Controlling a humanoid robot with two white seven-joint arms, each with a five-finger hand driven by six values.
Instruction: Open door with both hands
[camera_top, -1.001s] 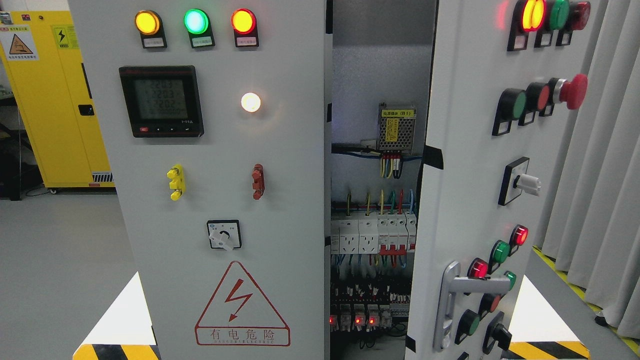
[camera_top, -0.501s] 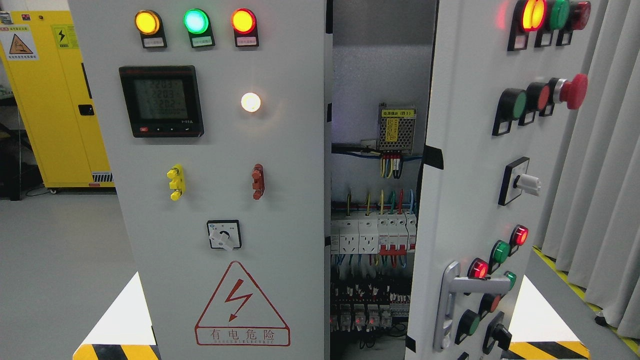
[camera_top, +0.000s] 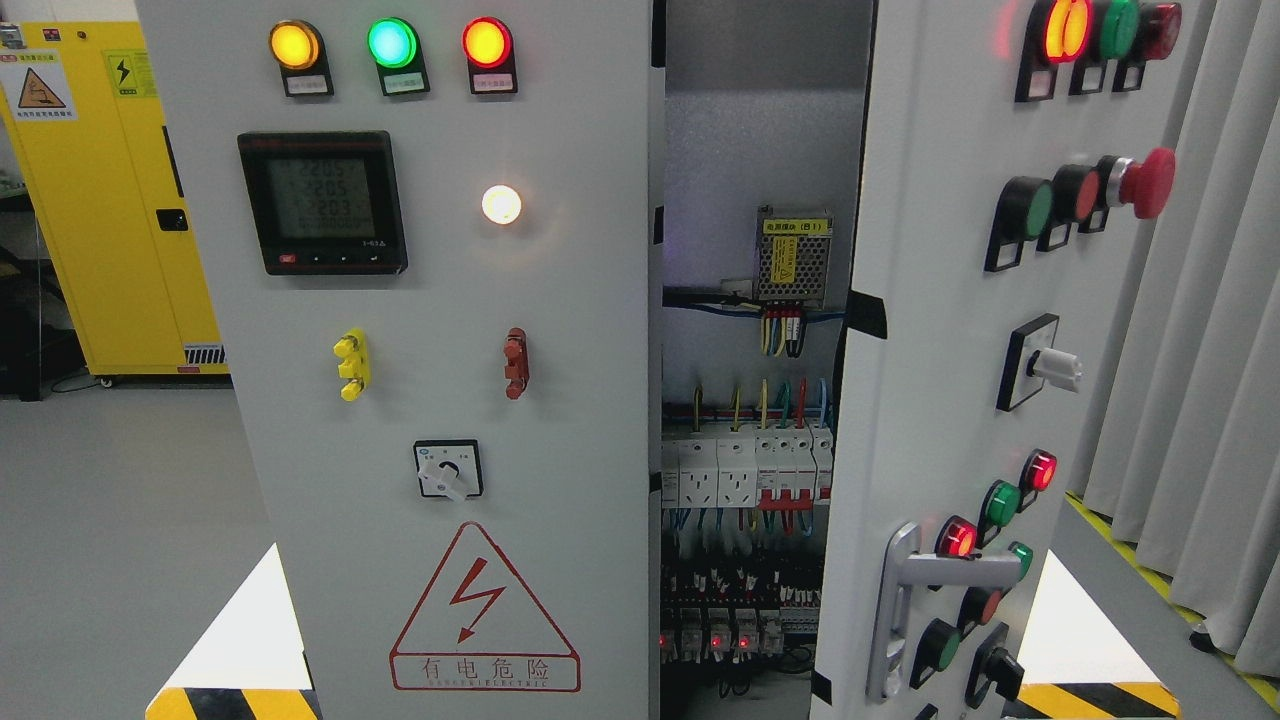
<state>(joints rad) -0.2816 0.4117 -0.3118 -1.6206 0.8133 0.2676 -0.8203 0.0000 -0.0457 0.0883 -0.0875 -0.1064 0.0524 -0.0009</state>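
Already the right door (camera_top: 950, 330) stands ajar on its hinge, exposing breakers (camera_top: 745, 470); its handle (camera_top: 925, 590) is free, and neither hand is in view, so their state cannot be told

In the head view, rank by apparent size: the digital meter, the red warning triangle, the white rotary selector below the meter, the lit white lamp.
1. Red warning triangle
2. Digital meter
3. White rotary selector
4. Lit white lamp
All sit on the same left door face, so nearness hardly skews this.
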